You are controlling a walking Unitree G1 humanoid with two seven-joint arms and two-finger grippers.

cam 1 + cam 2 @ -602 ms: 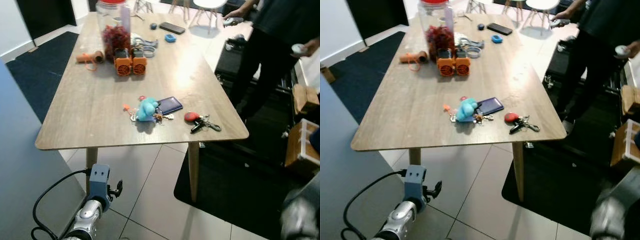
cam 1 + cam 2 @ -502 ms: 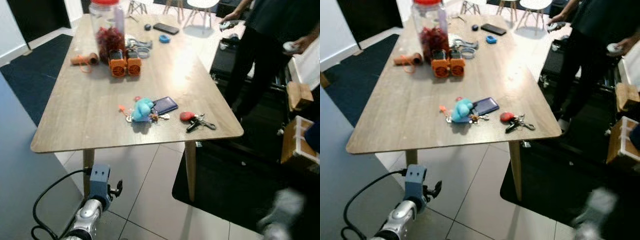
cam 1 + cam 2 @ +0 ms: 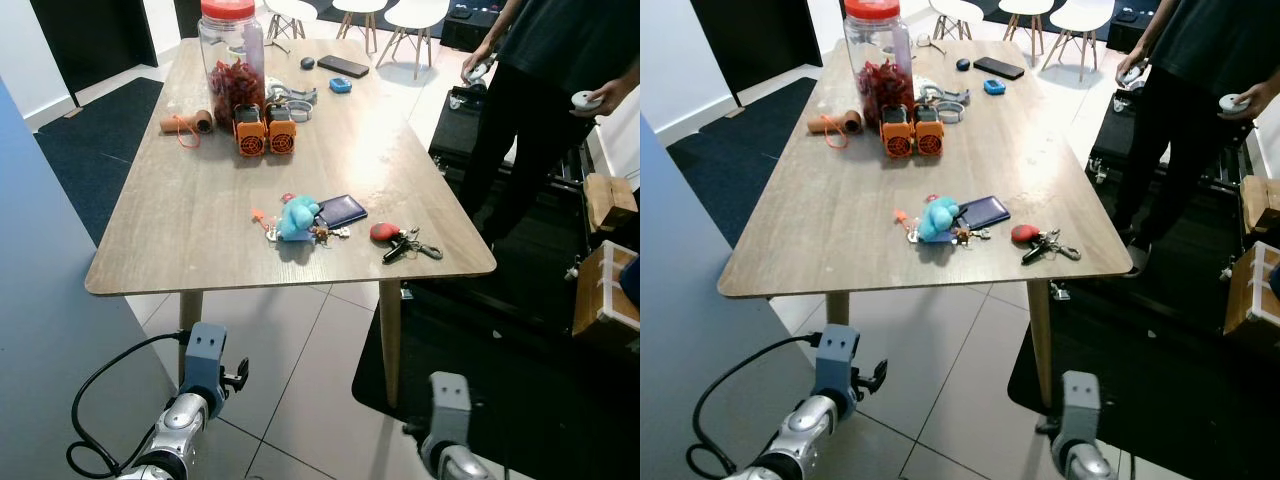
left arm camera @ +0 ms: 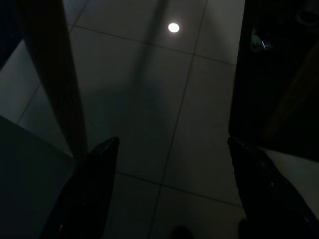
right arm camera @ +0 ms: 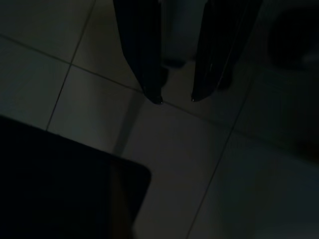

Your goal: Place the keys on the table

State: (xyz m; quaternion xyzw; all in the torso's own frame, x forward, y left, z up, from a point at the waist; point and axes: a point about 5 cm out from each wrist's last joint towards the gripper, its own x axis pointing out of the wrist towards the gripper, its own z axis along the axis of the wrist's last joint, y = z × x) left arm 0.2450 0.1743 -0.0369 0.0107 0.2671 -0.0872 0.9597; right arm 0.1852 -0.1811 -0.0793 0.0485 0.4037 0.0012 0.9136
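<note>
The bench (image 3: 180, 230) stands ahead of the robot on the tiled floor (image 3: 290, 370). Near its front edge lie a plush toy (image 3: 295, 217), a wallet (image 3: 342, 210) touching it on the right, and the keys (image 3: 405, 243) further right, close to the front right corner. Toward the far end stand a jar (image 3: 232, 60) and two small boxes (image 3: 265, 130) just before it; a spool (image 3: 187, 122) lies left of them. A phone (image 3: 343, 67) lies at the far end. A person (image 3: 550, 90) stands right of the bench.
</note>
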